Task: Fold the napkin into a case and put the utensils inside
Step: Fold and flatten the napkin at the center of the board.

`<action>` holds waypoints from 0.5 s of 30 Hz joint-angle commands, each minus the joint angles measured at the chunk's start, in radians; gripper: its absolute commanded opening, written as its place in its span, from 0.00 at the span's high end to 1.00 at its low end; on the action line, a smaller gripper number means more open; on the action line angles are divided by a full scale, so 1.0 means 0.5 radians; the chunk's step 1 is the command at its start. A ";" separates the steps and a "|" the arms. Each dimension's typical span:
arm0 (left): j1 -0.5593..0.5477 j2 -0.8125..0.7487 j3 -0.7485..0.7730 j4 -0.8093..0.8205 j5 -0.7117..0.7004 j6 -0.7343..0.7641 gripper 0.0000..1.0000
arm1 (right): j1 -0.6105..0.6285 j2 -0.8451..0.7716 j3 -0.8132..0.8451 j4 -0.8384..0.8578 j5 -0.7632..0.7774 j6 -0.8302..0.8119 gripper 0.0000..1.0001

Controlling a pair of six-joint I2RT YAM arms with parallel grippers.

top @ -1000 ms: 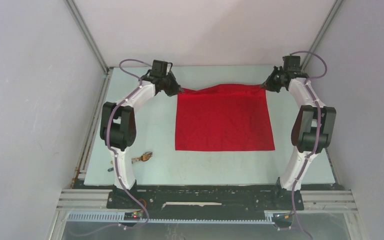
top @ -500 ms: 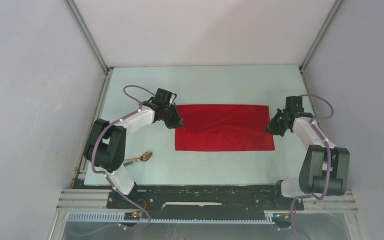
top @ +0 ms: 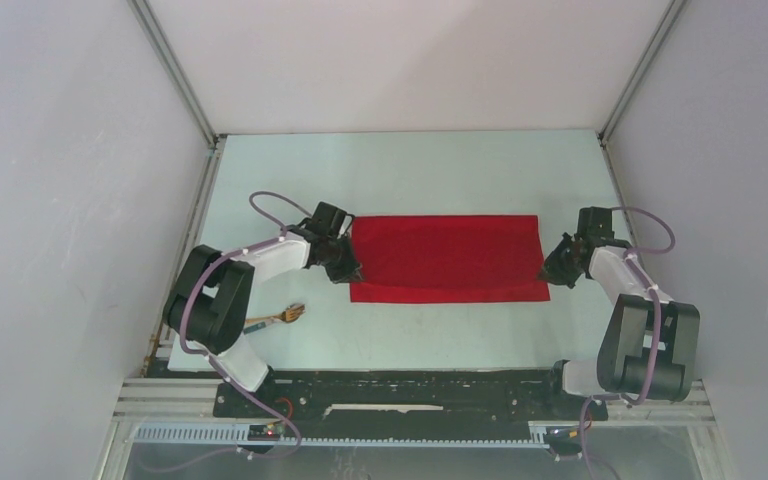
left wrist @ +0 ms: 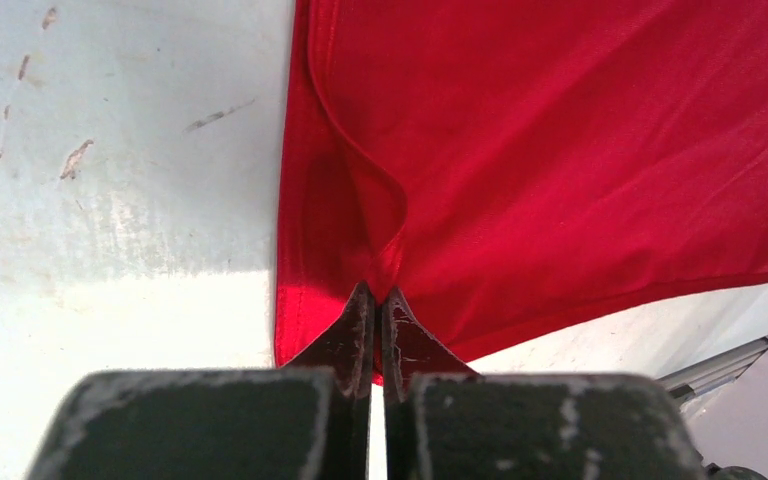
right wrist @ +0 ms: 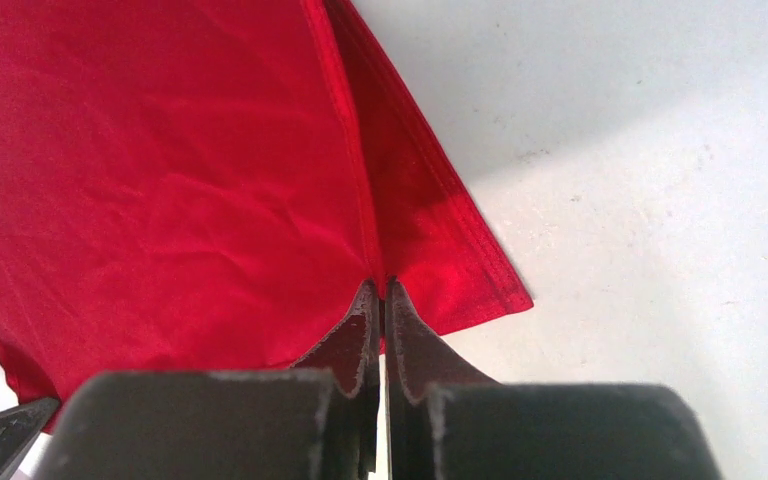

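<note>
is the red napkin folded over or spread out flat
Folded over, nearly in half. The napkin shows two layers, and the left gripper and right gripper each pinch a corner of the upper layer.

Top view high, looking down; wrist views close (all share napkin (top: 445, 255)).

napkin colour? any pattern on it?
The napkin is plain bright red, no pattern. Clearest in the left wrist view.

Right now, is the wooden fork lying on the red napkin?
No, the fork lies on the bare table, well clear of the napkin, beyond its near-left corner.
</note>
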 commanded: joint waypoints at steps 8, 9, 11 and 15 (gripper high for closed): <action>-0.069 -0.090 -0.067 0.077 0.012 -0.008 1.00 | -0.024 0.059 -0.063 0.066 0.054 0.017 1.00; -0.080 -0.091 -0.075 0.077 0.009 -0.008 1.00 | -0.027 0.064 -0.066 0.065 0.058 0.020 1.00; -0.086 -0.096 -0.101 0.076 -0.004 -0.016 1.00 | -0.031 0.074 -0.067 0.063 0.066 0.033 1.00; -0.086 -0.108 -0.133 0.086 -0.013 -0.025 1.00 | -0.039 0.091 -0.072 0.070 0.094 0.044 1.00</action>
